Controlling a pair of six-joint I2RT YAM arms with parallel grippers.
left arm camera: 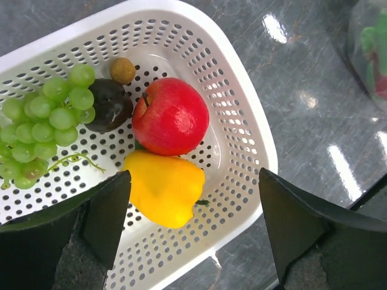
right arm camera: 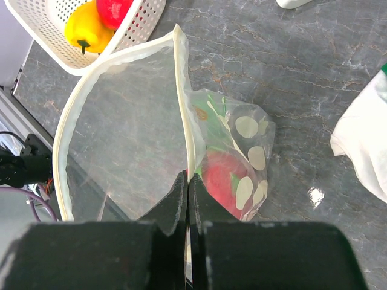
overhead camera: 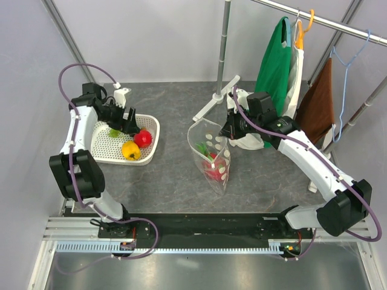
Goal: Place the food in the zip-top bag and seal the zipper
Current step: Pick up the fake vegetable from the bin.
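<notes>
A white perforated basket [left arm camera: 242, 130] holds a red apple [left arm camera: 170, 116], a yellow pepper [left arm camera: 164, 187], green grapes [left arm camera: 42, 121] and a dark plum [left arm camera: 112, 106]. My left gripper [left arm camera: 194, 173] hovers open above the basket, with nothing between its fingers. The clear dotted zip-top bag [overhead camera: 211, 154] stands mid-table with its mouth held wide. My right gripper [right arm camera: 188, 178] is shut on the zipper [right arm camera: 183, 103], the pale rim strip. A red food with green tips [right arm camera: 219, 180] lies inside the bag.
A clothes rack with a green garment [overhead camera: 273, 57] and a brown one [overhead camera: 317, 99] stands at the back right. A white cloth [right arm camera: 366, 142] lies just right of the bag. A pole's white foot [overhead camera: 213, 103] sits behind the bag.
</notes>
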